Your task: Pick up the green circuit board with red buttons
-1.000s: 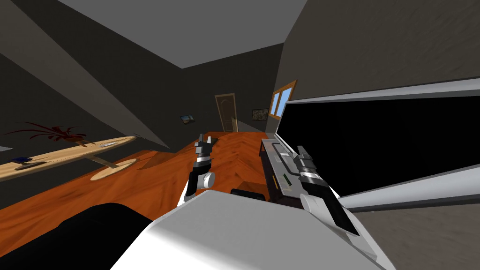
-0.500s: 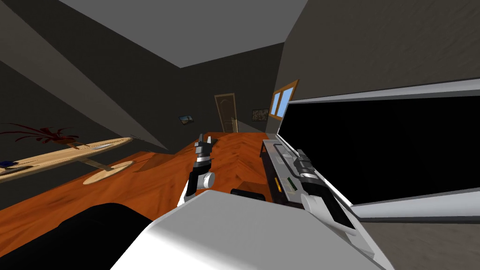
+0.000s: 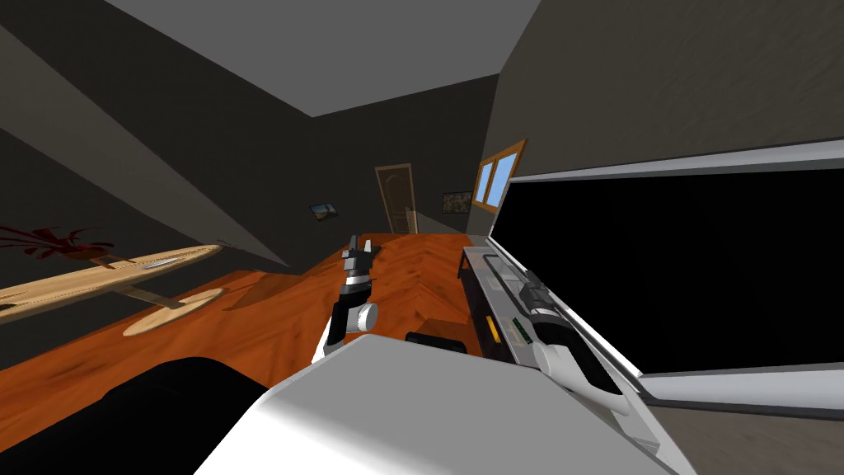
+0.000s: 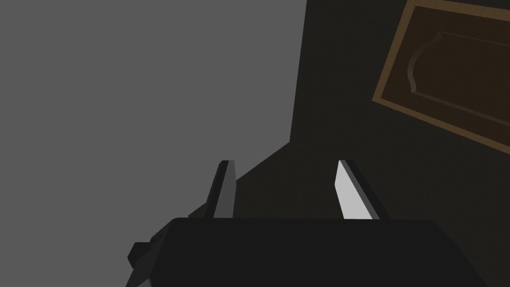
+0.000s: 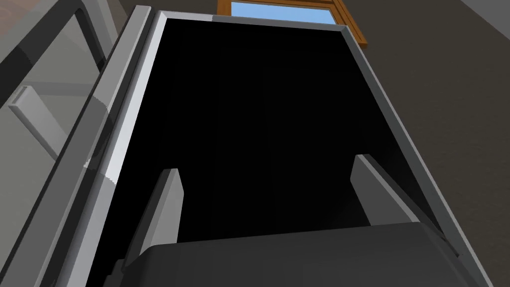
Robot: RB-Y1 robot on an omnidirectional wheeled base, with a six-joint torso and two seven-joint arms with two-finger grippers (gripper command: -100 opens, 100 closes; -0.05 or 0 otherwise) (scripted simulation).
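Note:
A small dark green board (image 3: 519, 331) lies on the grey top of a low dark cabinet (image 3: 478, 284), next to an orange piece (image 3: 493, 330); I cannot make out its buttons. My right gripper (image 3: 533, 282) hangs over the cabinet top just beyond the board, with the forearm beside it. In the right wrist view my right gripper (image 5: 266, 164) is open and points at a large black screen (image 5: 249, 114) in a grey frame. Over the orange floor my left gripper (image 3: 357, 244) is held up, and its wrist view shows the left gripper (image 4: 285, 162) open and holding nothing.
The big grey-framed black screen (image 3: 684, 256) stands along the cabinet's right side. A light wooden table (image 3: 99, 276) on a round foot stands at the far left. A door (image 3: 396, 198) and a window (image 3: 494, 177) are at the room's far end.
In my view the wooden table slid left. My right arm has sunk lower and closer to the cabinet top, beside the green board. The left arm has kept still.

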